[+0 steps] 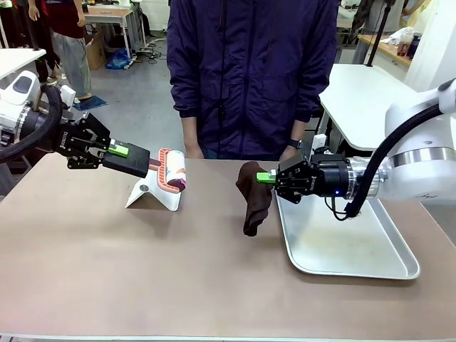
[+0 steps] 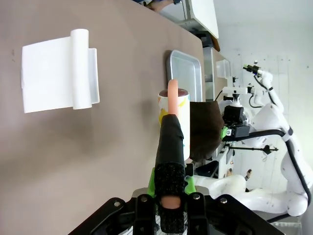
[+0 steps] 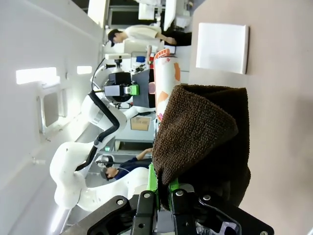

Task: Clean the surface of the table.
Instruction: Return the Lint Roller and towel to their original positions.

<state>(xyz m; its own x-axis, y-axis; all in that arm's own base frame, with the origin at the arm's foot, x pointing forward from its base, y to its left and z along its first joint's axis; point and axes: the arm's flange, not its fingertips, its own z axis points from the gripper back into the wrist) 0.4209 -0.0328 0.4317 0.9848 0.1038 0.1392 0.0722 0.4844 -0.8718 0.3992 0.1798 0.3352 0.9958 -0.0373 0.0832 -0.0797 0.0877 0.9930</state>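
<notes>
The bench [image 1: 142, 271] spreads across the lower part of the front view, a wide brownish-beige top reaching from the robot's side to the person [image 1: 249, 71] in a dark jacket at the far edge, whose hands hang just at that edge.

The left gripper [image 1: 139, 162] comes in from the left and is held above the bench top. Its fingers [image 2: 154, 178] are pressed tight on the black handle of a lint roller [image 1: 172, 173] — the roller head, white with a coloured print and a pink frame, sticks out toward the middle of the bench. Just below and beside the roller head sits a white folded stand [image 1: 151, 196], resting on the bench. From the left wrist camera the roller [image 2: 174, 115] runs straight out from the grip, with the stand [image 2: 58, 71] lying apart from it on the bench surface.

The right gripper [image 1: 265, 177] reaches in from the right, its fingers [image 3: 152, 183] clamped on the top of a dark brown cloth [image 1: 254, 199]. The cloth hangs down from the grip — its lower end is at or just over the bench, and I cannot tell whether it touches. A silver metal tray [image 1: 385, 263] lies on the bench under the right arm, just beside the cloth.
</notes>
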